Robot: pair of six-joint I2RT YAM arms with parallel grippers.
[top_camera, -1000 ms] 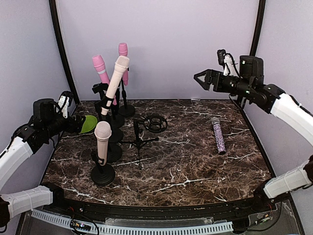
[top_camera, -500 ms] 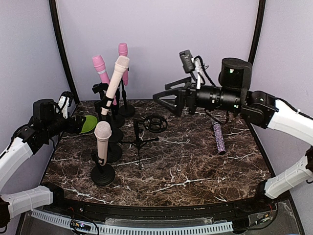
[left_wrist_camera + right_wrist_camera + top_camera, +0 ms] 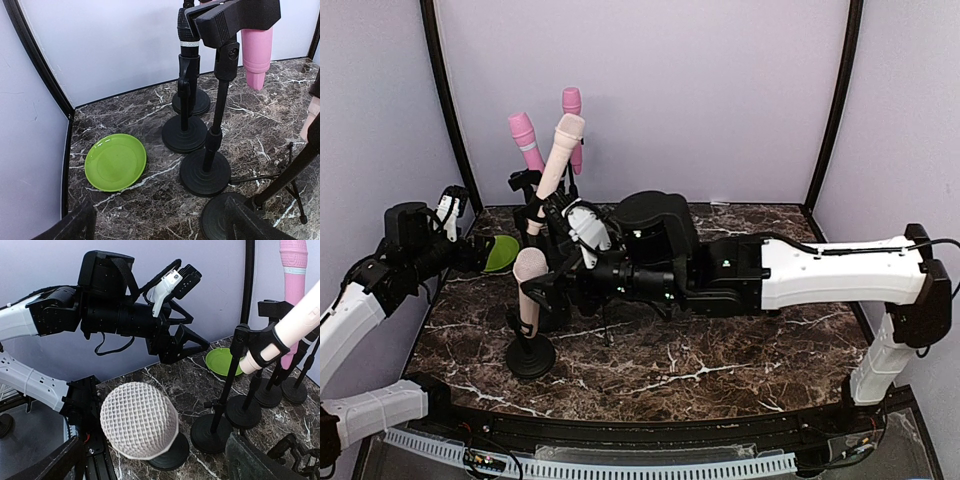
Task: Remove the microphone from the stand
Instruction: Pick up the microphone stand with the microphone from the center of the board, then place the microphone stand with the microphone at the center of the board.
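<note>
Your dark marble desk [image 3: 720, 365] has your white right arm [image 3: 820, 275] stretched low across it (toward the left). Its right fingers [image 3: 55, 465] are spread either side of the pale pink mesh-headed microphone [image 3: 139, 420], apart from it. The microphone sits upright in the black round-based stand [image 3: 530, 355] at front left. Your left fingers [image 3: 72, 227] are spread too, near the small green plate [image 3: 115, 161].
</note>
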